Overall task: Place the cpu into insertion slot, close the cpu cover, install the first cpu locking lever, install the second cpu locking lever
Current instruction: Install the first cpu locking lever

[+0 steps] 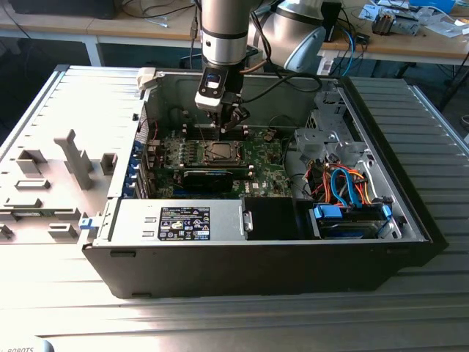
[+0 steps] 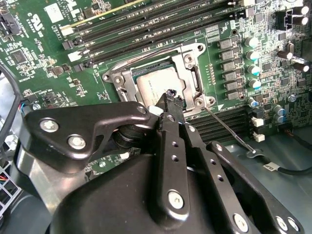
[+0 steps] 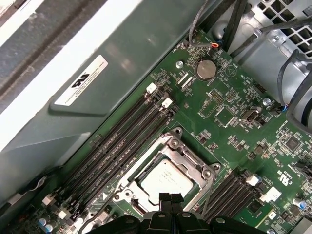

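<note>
Colours near the black gripper (image 2: 170, 96)
Under its tip, silver-grey chip (image 2: 155, 82) in silver frame (image 2: 118, 80); green board (image 2: 39, 63), black slots (image 2: 146, 27) beyond.

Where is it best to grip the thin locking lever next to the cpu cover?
The locking lever: probably grip its bent free end from above, pinching across the wire; the other end is hinged at the corner of the cpu cover.
</note>
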`<state>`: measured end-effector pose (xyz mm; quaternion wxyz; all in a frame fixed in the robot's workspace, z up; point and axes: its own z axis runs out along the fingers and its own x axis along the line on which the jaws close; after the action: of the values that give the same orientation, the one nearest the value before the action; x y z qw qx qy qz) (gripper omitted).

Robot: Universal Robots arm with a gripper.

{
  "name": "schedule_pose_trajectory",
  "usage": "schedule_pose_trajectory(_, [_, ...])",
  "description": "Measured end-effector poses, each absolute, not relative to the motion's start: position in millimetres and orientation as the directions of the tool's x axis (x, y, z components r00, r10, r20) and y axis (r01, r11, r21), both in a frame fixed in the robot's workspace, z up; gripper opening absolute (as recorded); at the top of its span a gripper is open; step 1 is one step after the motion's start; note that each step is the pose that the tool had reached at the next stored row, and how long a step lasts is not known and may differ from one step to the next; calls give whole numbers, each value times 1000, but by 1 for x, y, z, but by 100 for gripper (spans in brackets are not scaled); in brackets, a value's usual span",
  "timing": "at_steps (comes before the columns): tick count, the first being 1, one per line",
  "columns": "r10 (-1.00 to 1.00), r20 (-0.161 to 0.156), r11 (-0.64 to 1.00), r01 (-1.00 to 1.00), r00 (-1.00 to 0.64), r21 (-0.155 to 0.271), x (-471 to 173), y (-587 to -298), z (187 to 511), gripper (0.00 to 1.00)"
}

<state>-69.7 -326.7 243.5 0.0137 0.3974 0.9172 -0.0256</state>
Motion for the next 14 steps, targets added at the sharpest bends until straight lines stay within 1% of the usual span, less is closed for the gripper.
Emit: schedule_pose_trajectory(14, [705,-46,707,706,-708,-36,-70,-327,244,11])
